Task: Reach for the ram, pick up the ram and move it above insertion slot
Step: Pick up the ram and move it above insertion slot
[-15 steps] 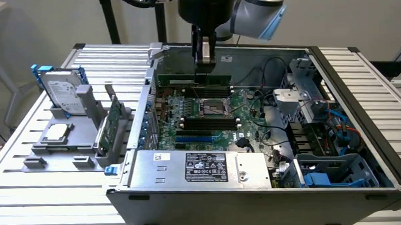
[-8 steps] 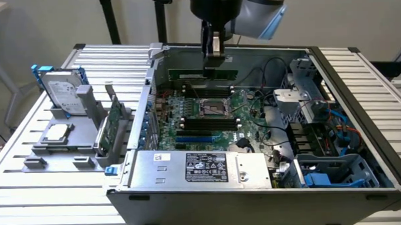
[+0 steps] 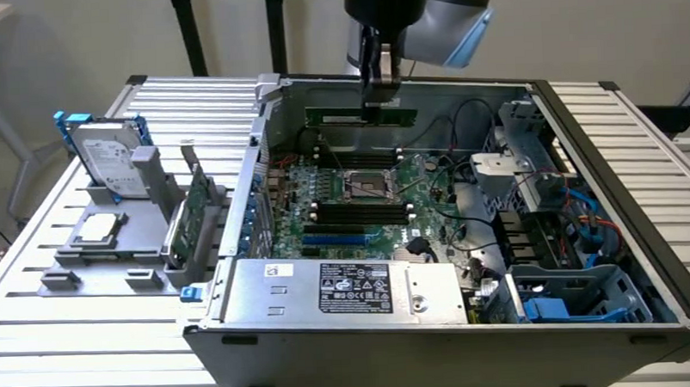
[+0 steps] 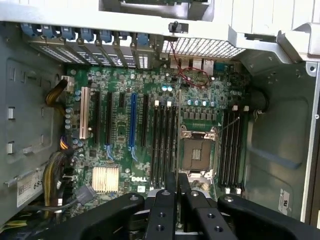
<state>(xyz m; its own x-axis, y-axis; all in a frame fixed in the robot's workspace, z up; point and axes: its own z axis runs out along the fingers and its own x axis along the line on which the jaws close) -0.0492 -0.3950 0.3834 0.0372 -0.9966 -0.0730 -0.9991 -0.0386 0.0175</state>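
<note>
One ram point(image 3: 362, 117) hangs clamped in the jaws above the motherboard point(image 3: 357, 202).

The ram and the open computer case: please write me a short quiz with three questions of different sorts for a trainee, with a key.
1. True or false: the gripper holds the ram above the motherboard.
2. Where does the hard drive stand? A) inside the case B) in the grey holder outside the case C) on the floor
3. Fill in: the gripper is shut on the ____.

Key: 1 true; 2 B; 3 ram.
</note>
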